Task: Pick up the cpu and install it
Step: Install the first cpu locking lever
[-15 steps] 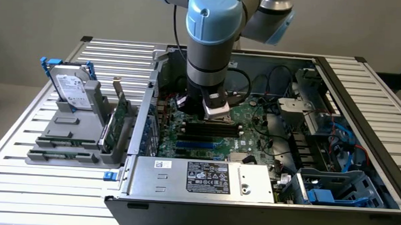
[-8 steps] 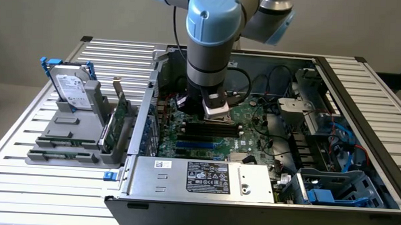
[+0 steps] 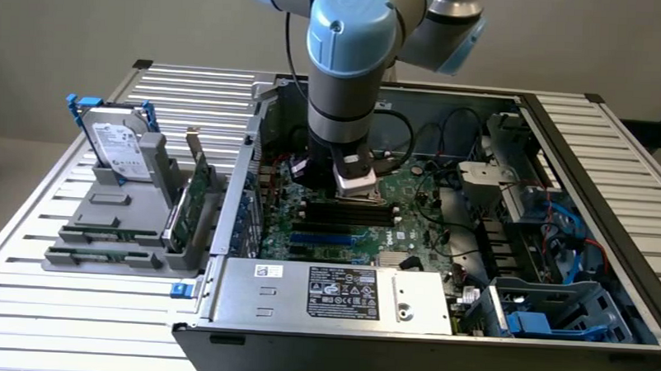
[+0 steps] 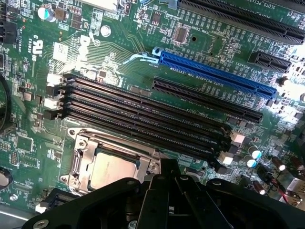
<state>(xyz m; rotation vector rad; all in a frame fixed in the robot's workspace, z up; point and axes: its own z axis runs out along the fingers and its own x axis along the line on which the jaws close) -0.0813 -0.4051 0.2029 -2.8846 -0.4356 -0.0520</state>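
Hand point(image 3: 353, 189) was down over the board point(image 3: 417, 221) in the open case point(image 3: 595, 162) on the bench point(image 3: 73, 317), jaws pressed together, nothing visibly pinched. CPU point(image 4: 110, 170) sat in the socket point(image 4: 81, 157) at about 11 o'clock from the hand in the wrist view, with the RAM slots point(image 4: 143, 119) just beyond it. Judging by that, the pick and placement looked done, but I couldn't tell whether the socket was latched.

cpu point(image 4: 110, 171) sits in socket point(image 4: 78, 162); memory slots point(image 4: 143, 117) beside it
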